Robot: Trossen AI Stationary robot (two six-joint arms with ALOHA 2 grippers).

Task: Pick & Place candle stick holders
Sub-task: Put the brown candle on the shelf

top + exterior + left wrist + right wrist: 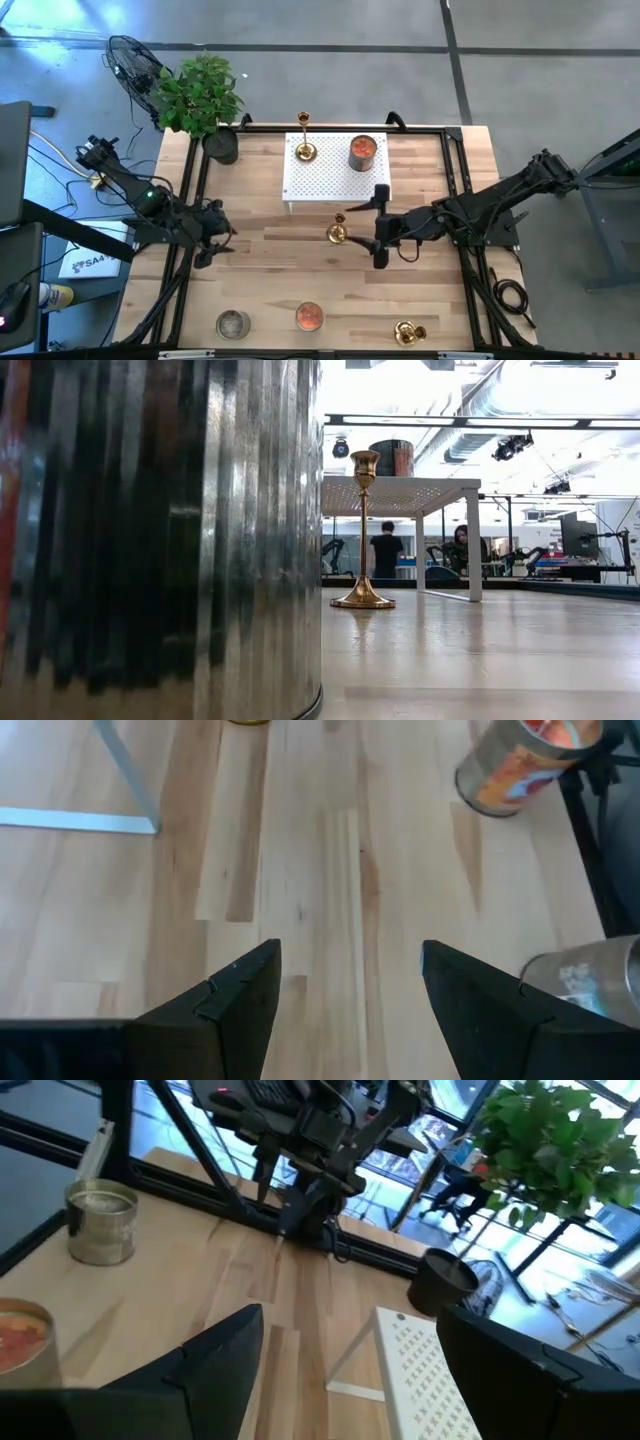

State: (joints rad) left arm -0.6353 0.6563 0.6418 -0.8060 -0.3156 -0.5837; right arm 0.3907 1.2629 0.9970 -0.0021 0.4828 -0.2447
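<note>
One gold candlestick stands upright on its round base on the bare table in front of the white platform; it also shows in the low view. A second candlestick stands on the white perforated platform. A third is near the table's near edge, at the right. My right gripper is open wide and empty, just right of the middle candlestick and not touching it; that candlestick does not show in the right wrist view. My left gripper is open and empty over the table's left side.
A can stands on the platform beside the candlestick. Two more cans stand near the near edge; one fills the left of the low view. A potted plant stands at the far left corner.
</note>
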